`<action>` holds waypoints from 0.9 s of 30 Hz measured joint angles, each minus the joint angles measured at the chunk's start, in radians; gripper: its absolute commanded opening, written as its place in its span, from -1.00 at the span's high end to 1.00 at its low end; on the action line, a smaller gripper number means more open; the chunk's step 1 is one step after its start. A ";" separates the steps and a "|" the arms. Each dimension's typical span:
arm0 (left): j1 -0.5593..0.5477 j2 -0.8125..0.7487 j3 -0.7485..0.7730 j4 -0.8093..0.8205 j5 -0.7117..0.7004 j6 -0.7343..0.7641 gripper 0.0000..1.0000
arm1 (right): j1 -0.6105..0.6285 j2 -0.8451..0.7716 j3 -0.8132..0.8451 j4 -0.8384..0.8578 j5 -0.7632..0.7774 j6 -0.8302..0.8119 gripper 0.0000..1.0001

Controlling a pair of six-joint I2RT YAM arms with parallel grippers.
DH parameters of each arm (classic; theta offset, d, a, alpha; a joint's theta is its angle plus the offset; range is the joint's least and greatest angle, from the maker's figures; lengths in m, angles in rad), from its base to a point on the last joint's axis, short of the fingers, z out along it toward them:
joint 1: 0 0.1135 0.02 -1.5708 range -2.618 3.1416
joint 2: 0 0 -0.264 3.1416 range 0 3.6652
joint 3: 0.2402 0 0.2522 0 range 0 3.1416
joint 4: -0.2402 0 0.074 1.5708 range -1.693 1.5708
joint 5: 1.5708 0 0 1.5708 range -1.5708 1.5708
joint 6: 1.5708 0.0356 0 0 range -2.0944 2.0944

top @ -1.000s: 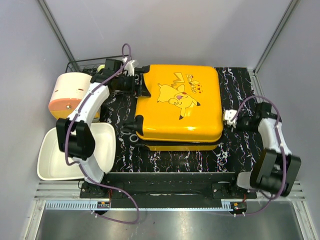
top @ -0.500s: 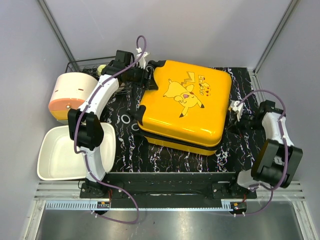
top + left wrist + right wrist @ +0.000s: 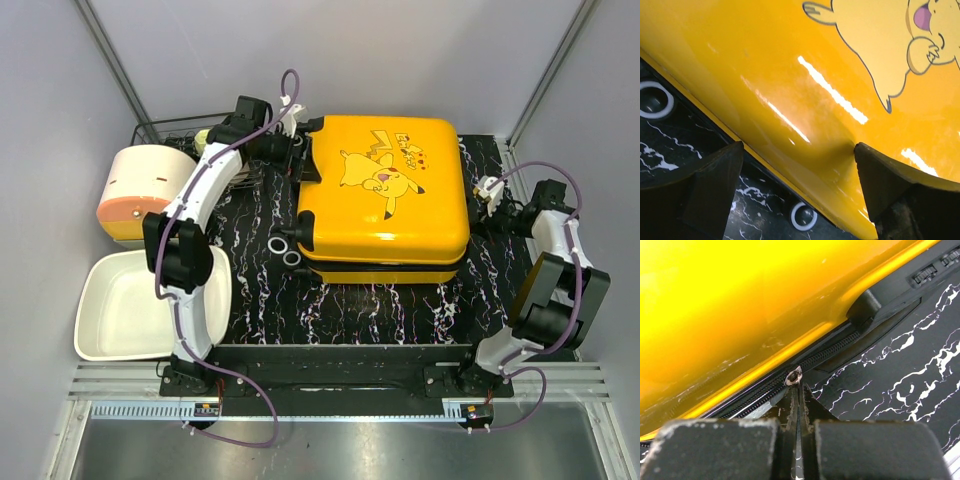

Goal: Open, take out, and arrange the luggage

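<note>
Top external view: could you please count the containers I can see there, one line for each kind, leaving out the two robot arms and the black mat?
Yellow Pikachu suitcase: 1
White rectangular tray: 1
Cream-and-orange round container: 1
Black wire basket: 1
Total: 4

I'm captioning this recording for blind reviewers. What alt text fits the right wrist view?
The right gripper, fingers shut, pinches the small metal zipper pull on the black zipper that runs along the edge of the yellow luggage. A black handle sits at upper right, above a black mat with white veins.
</note>
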 measured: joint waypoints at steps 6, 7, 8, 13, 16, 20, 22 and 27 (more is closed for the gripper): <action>0.071 -0.117 -0.106 -0.113 0.004 0.008 -0.98 | 0.000 -0.066 -0.080 0.076 -0.004 -0.006 1.00; 0.109 -0.185 -0.182 -0.095 0.009 -0.023 -0.98 | 0.003 -0.082 -0.097 0.084 -0.003 -0.005 1.00; 0.143 -0.243 -0.244 -0.096 0.015 -0.065 -0.98 | 0.006 -0.104 -0.119 0.093 0.001 -0.005 1.00; 0.347 -0.595 -0.576 -0.047 0.005 -0.326 -0.98 | 0.073 -0.256 -0.237 0.101 0.047 0.031 1.00; 0.355 -0.728 -0.653 -0.007 -0.031 -0.475 -0.98 | 0.162 -0.361 -0.310 0.093 0.064 0.080 1.00; 0.335 -0.813 -0.746 0.065 -0.067 -0.657 -0.98 | 0.281 -0.471 -0.387 0.078 0.049 0.171 1.00; 0.334 -0.802 -0.776 0.092 -0.100 -0.729 -0.98 | 0.314 -0.510 -0.410 0.063 0.036 0.212 1.00; 0.326 -0.745 -0.829 0.158 -0.213 -0.863 -0.98 | 0.328 -0.570 -0.434 0.048 0.037 0.285 1.00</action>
